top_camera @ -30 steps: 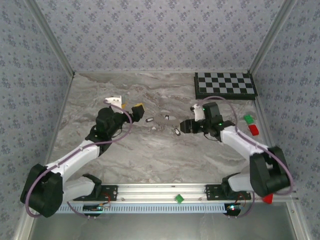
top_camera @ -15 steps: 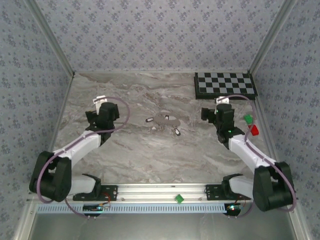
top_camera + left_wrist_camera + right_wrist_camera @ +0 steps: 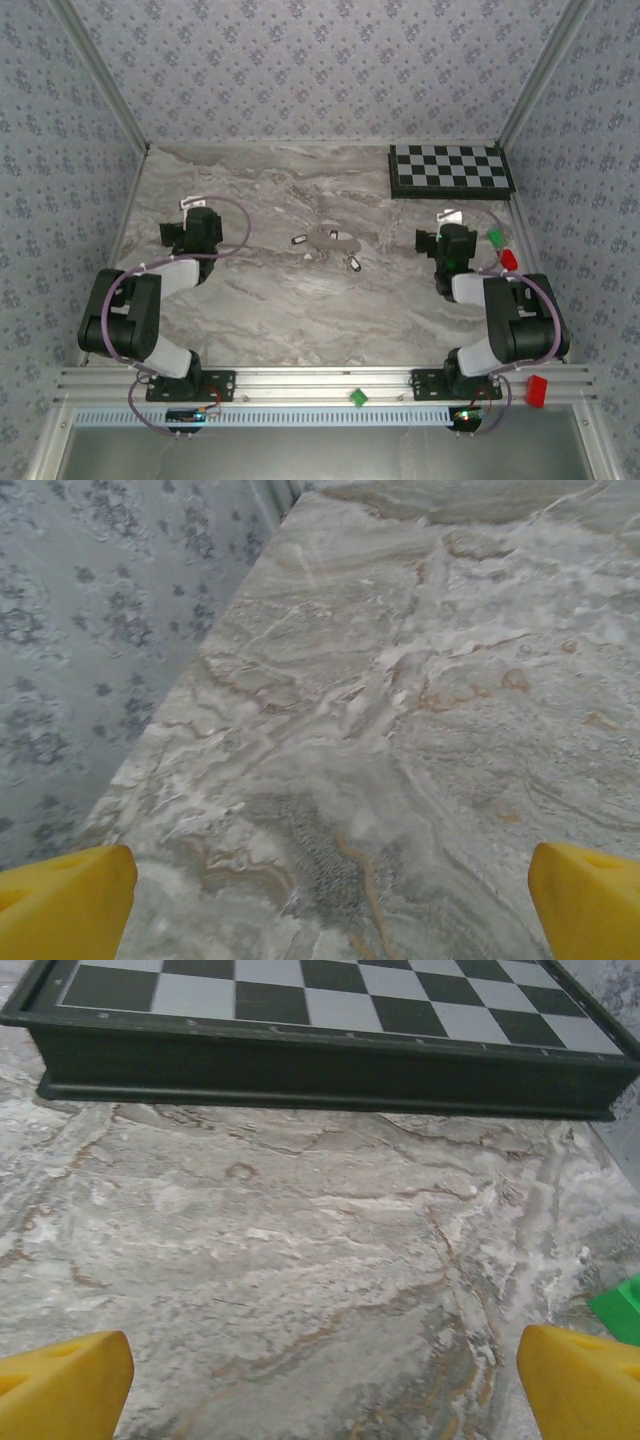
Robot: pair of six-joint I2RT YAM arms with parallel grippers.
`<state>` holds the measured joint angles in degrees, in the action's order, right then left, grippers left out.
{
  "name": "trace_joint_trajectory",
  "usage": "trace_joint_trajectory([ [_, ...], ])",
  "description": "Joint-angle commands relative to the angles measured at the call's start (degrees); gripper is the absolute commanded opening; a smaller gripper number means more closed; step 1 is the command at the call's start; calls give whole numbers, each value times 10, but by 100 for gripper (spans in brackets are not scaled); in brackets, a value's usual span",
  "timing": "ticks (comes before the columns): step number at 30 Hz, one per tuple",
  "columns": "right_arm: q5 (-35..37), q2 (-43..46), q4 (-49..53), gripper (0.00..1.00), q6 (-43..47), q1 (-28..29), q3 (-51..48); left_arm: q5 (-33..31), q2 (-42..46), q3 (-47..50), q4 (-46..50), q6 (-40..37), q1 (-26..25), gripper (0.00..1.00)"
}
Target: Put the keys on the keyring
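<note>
Step in hand: I judge this as a pause between grasps. Neither arm is working on anything, and both are folded close to their own sides of the table (image 3: 250, 300).
Left gripper (image 3: 328, 905): jaws spread as wide as I see them go, 2 yellow fingertips (image 3: 65, 900) at the frame corners, only bare marble between them, nothing held.
Right gripper (image 3: 325, 1385): the same, jaws fully apart and empty, facing the checkerboard (image 3: 320, 1020).
Keyring (image 3: 322, 238): a thin grey loop lying flat near the middle of the table, well apart from both grippers.
Keys (image 3: 297, 240): tiny dark pieces scattered round the loop. 1 lies just left of it, 1 lies below and to its right, and 1 sits at its top edge.
On the ring or not: I cannot tell from overhead whether the key at the top edge is threaded or merely touching. The other 2 look loose to me.
Progress: my guess is that most of the threading is not yet done.
Next move calls for: both arms reaching to the centre, 1 pinching the ring to steady it, the other taking a key by its head and lining its hole up with the wire.
Care needed: the parts are smaller than a finger, so I would close slowly and low to the marble.
Count, task things: 1 keyring and 3 keys I am sure of. A 4th speck near the loop is too small to call.
Count, other things: 1 checkerboard, 1 green block (image 3: 495, 238) and 2 red blocks (image 3: 508, 259) beside the right arm, and 1 green block on the front rail.
</note>
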<state>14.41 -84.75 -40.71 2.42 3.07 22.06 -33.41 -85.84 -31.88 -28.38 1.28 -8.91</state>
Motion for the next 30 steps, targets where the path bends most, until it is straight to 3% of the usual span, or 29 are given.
trace_joint_trajectory([
  [1, -97, -35, -160, 100, -10, -37, -42, 66, -7, 63, -159, -25, 9, 100],
  [2, -106, -41, -183, 100, -8, -38, -50, 73, -3, 65, -159, -20, 12, 100],
  [6, -160, -30, -147, 100, 7, -43, -39, 201, -1, 60, -134, -7, 57, 100],
  [9, -167, -30, -102, 100, -14, -57, -16, 274, -18, 80, -175, 2, 85, 100],
  [10, -166, -31, -87, 100, -20, -63, -7, 279, -29, 89, -210, 1, 87, 100],
  [12, -168, -31, -84, 99, -17, -65, -6, 284, -21, 80, -175, 3, 89, 100],
  [30, -110, -32, -86, 99, -3, -38, -5, 287, -23, 83, -184, 3, 90, 100],
])
